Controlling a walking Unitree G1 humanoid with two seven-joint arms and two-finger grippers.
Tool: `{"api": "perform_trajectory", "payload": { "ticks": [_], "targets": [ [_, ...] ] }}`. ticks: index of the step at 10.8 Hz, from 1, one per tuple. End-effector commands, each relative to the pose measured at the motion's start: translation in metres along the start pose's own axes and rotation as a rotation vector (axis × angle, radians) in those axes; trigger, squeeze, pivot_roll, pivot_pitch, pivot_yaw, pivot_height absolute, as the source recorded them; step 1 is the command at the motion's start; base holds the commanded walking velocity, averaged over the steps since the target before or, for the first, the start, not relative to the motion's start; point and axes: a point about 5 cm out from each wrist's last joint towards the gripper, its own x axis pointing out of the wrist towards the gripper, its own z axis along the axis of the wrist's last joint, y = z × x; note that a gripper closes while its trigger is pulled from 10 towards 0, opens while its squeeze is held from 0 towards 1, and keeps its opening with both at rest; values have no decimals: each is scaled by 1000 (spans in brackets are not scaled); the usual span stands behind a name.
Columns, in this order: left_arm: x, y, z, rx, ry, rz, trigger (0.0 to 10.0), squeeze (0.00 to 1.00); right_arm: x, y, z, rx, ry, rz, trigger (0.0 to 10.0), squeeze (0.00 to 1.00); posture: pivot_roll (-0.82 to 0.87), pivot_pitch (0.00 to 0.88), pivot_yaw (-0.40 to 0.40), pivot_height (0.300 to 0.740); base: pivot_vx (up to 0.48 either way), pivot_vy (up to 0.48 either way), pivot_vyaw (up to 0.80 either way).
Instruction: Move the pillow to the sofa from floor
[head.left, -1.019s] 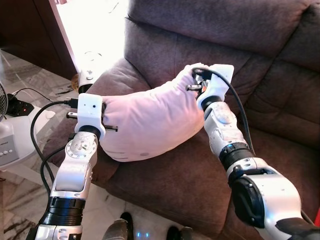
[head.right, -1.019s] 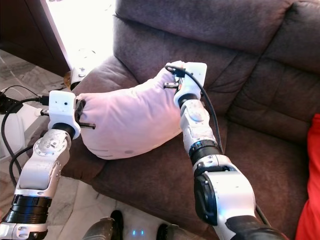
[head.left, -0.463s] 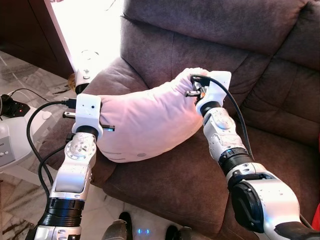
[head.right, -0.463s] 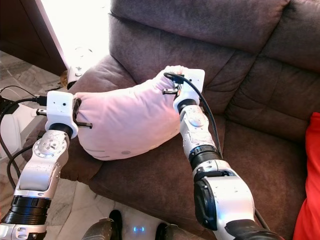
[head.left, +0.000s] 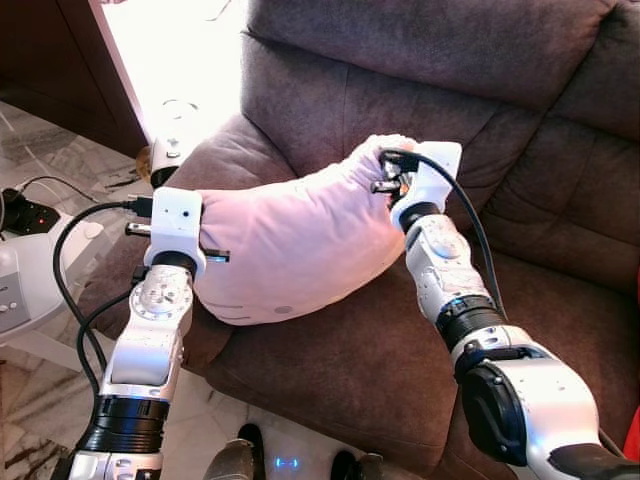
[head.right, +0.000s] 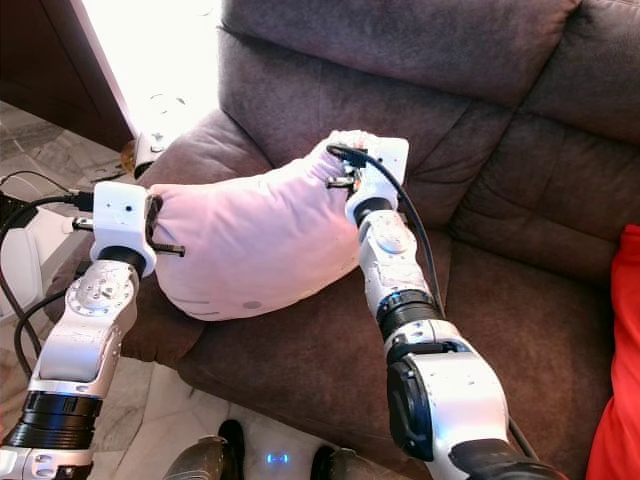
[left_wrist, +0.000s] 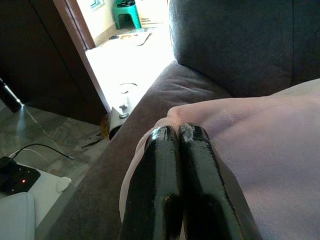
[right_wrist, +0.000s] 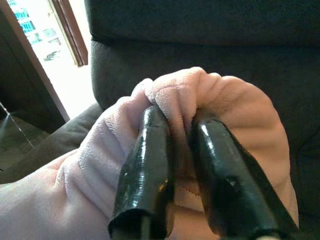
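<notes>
No legible writing; pink pillow (head.left: 300, 240) over sofa (head.left: 420, 90) seat; left gripper (left_wrist: 179, 137) clamped at its 9 o'clock end, right gripper (right_wrist: 175, 150) pinching its 2 o'clock corner.

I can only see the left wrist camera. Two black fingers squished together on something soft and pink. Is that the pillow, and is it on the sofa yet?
Observer: Yes, it's the puffy pale pink pillow. Its bottom rests on the seat of the brown fabric sofa, near the armrest.
Operator: Is the other hand holding it too?
Observer: Yes. The right gripper pinches a bunched fold at the pillow's far end, up by the sofa back.
Operator: And my hand, where is it?
Observer: The left gripper is shut on the pillow's end nearest the armrest.
Operator: What's next to the sofa?
Observer: A white table with a black power strip on it stands on the marble floor to the robot's left.
</notes>
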Motion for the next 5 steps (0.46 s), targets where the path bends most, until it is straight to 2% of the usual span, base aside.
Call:
{"api": "perform_trajectory", "payload": {
  "ticks": [1, 5],
  "targets": [
    [-2, 0, -5, 19, 10, 5, 10000, 0, -3, 3, -10, 11, 41, 13, 10000, 1000, 221, 246, -99, 740, 0, 0, 0],
    [-1, 2, -3, 22, 3, 11, 10000, 0, -2, 3, -7, 36, 24, 15, 10000, 1000, 224, 250, -103, 740, 0, 0, 0]
  ]
}}
